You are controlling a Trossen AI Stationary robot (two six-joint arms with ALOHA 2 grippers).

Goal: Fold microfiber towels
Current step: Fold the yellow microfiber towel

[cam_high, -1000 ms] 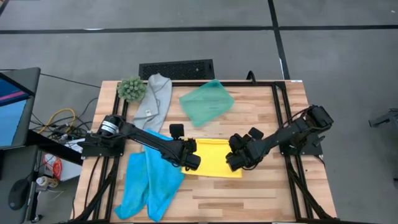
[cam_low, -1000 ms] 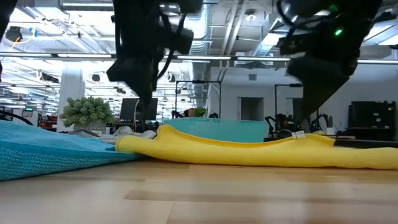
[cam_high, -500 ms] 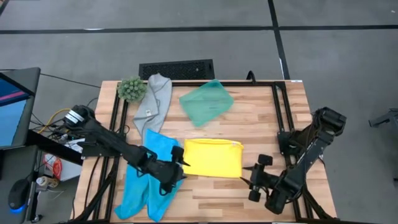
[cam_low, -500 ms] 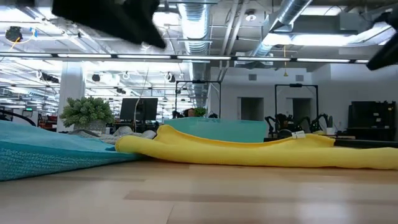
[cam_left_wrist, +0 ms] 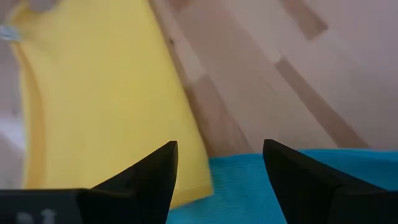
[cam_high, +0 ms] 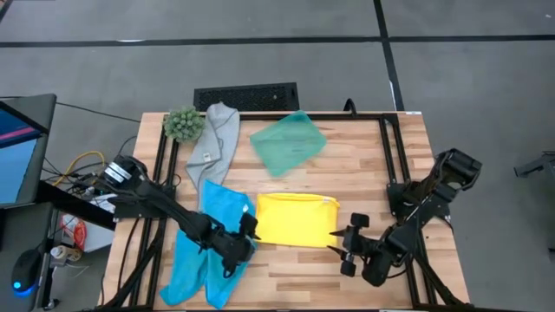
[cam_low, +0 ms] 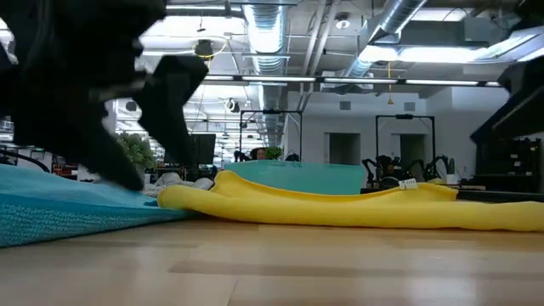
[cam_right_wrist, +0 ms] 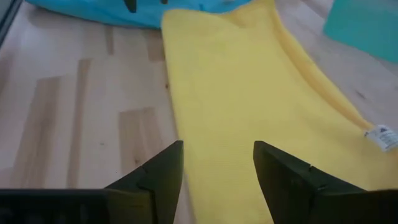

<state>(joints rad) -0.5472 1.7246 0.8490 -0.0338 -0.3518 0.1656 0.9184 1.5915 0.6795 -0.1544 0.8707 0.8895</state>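
Lying folded as a rectangle at the centre of the wooden desk: yellow towel, small white tag at 1 o'clock. Spreading limp at 9 o'clock of it, touching its edge: sky-blue towel. Resting at 11 o'clock, near a fuzzy green plant ball: grey towel. Sitting at 12 o'clock: teal tray. Hovering with fingers apart, gripping nothing: left tool over the blue cloth's edge, right tool just off the yellow towel at 4 o'clock.

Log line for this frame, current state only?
yellow towel: folded, flat | left gripper: open, over blue towel edge | right gripper: open, beside yellow towel
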